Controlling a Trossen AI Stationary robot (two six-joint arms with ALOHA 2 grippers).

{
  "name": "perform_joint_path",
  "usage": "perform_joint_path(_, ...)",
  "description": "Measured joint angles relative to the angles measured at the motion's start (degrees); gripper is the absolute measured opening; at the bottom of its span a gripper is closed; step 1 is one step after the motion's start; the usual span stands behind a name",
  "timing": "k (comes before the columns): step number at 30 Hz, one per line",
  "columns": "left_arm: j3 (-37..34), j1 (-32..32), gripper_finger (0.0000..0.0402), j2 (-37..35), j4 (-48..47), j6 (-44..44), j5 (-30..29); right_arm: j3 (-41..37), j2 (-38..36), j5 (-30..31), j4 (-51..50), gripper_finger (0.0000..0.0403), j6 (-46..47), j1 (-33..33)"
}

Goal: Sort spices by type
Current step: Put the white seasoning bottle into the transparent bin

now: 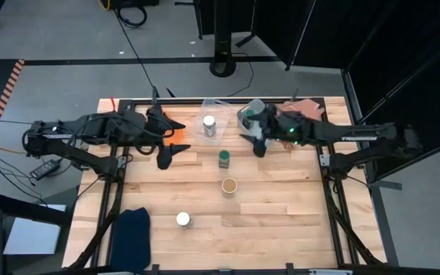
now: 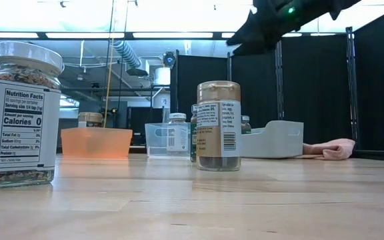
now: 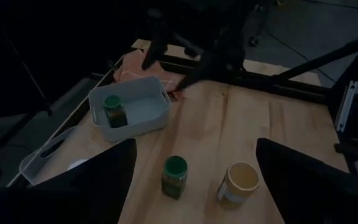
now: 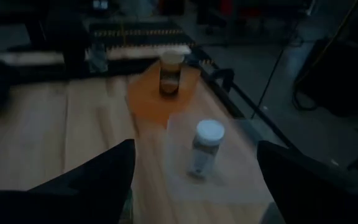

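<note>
1. Green-lid jar [image 1: 224,159] stands loose mid-worktop [image 1: 281,206]; its twin sits in the grey tray [image 3: 143,104].
2. Right gripper [image 1: 257,143] hovers nearby, fingers open, seemingly empty.
3. Descend leftward and toward the front, grip below lid.
4. Left gripper [image 1: 168,155] open, waiting.

Wooden table with trays, loose jars and cloths

The light plank table [image 1: 281,221] carries an orange tray [image 1: 176,131], a clear tray [image 1: 215,114] and a grey tray [image 1: 249,113] along its far edge. A green-lidded jar [image 1: 224,158], a tan-topped jar [image 1: 229,186] and a white-lidded jar [image 1: 182,220] stand directly on the wood. A pink cloth [image 1: 306,108] lies at the far right corner, a dark blue cloth [image 1: 133,228] near the front left.
</note>
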Motion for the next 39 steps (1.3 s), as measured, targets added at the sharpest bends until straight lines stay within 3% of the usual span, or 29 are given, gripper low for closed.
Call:
perform_joint_path(17, 0.00, 0.02, 0.0337, 0.05, -0.02, -0.30, -0.41, 0.00, 21.25, 0.08, 14.96, 0.0344, 1.74, 3.89)
perform_joint_path(27, 0.00, 0.02, 0.0337, 0.08, -1.59, -1.45, -1.98, 0.02, 26.46, -1.33, 15.79, 0.0344, 1.93, 5.39)
perform_joint_path(39, 0.00, 0.02, 0.0337, 0.08, -1.74, -2.12, -2.14, 0.02, 26.70, -2.31, 17.71, 0.0346, 1.74, 6.05)
